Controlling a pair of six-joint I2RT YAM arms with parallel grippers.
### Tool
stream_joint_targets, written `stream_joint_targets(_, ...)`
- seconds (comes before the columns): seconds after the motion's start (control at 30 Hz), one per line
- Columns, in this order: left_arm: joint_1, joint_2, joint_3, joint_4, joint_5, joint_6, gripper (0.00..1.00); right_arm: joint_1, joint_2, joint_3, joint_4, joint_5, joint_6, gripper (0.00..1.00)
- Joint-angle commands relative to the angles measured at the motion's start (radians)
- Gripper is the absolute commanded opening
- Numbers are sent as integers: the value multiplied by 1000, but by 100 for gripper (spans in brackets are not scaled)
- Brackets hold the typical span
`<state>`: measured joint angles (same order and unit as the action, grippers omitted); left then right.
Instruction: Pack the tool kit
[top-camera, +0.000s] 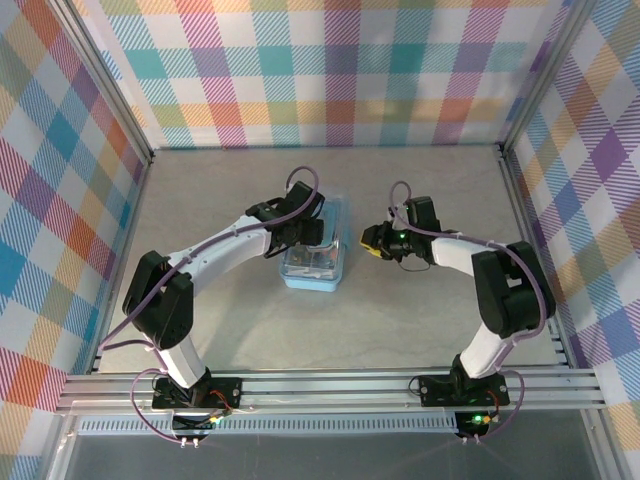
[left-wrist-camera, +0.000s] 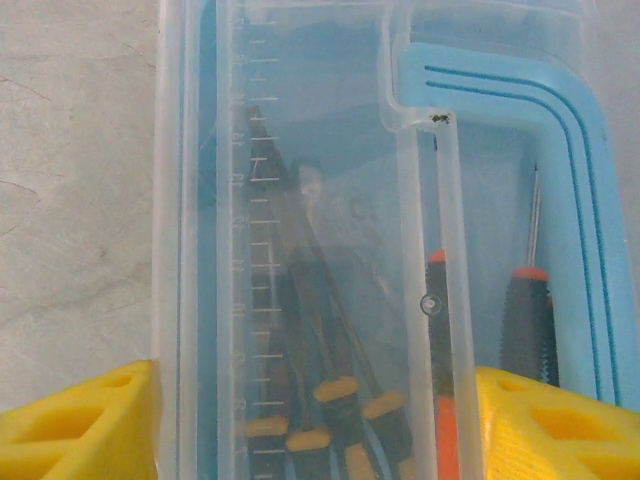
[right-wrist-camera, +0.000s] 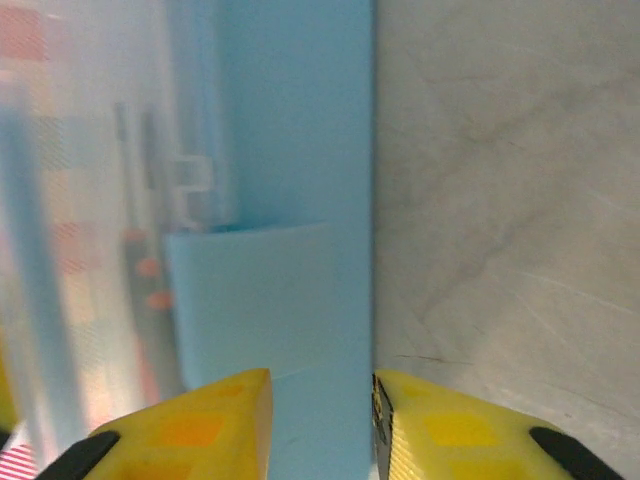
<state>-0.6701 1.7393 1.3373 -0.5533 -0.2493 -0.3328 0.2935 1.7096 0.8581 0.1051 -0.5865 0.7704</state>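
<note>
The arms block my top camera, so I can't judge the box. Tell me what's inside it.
Observer: The left wrist camera shows several screwdrivers with black-and-orange handles lying in the box, some of them under its clear lid.
Operator: Report the left fingers.
Observer: The left fingers stand wide apart, one at the lid's left edge, the other beside its middle ridge. I can't tell whether they press the lid.
Operator: Now the right side.
Observer: The right fingers are close together and pointed at the box's blue edge, where it meets the table.
</note>
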Motion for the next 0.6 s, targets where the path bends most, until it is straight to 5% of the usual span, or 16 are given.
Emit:
stream_joint_targets(0.0, -2, 155, -128, -80, 287, -90, 51, 0, 48, -3, 34, -41, 30, 30)
stream_joint_targets(0.57, -23, 157, -151, -33, 321, -100, 51, 103, 238, 117, 114, -54, 113, 32)
